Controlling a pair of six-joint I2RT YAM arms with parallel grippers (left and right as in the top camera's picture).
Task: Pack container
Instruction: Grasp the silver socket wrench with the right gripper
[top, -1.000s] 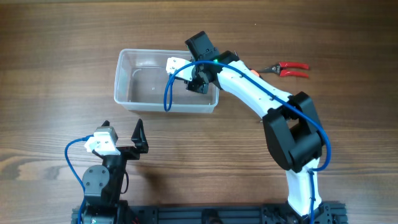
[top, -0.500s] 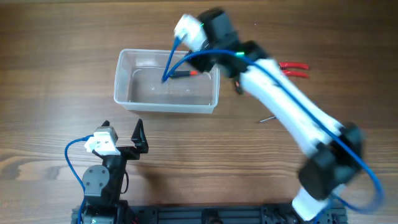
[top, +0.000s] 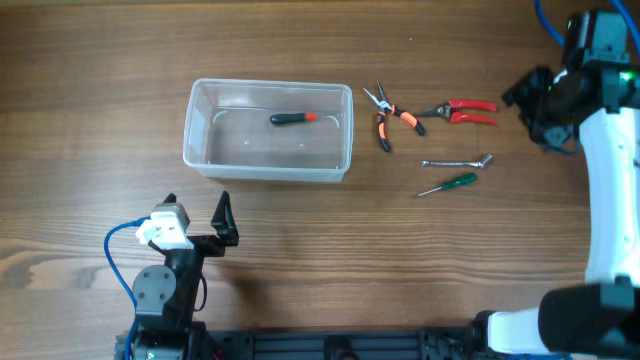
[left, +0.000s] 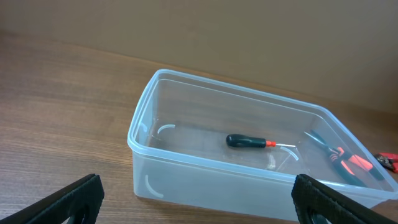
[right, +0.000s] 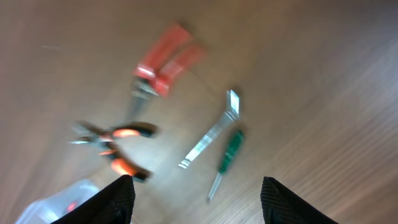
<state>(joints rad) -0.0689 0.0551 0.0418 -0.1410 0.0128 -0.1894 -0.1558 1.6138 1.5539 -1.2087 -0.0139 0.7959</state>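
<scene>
Moving right gripper (right: 198, 194) open-jawed well right of the container (top: 267, 172) (black-handled screwdriver (top: 290, 118) inside), left gripper (left: 199, 200) held wide-jawed just in front of it.

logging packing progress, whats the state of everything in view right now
container: upright, no lid, one tool inside
black screwdriver: lying flat in the container
orange pliers: on table, unpacked, handles spread
red cutters: on table, unpacked
wrench: on table, unpacked
green screwdriver: on table, unpacked
left pincer: open, empty
right pincer: open, empty
</scene>
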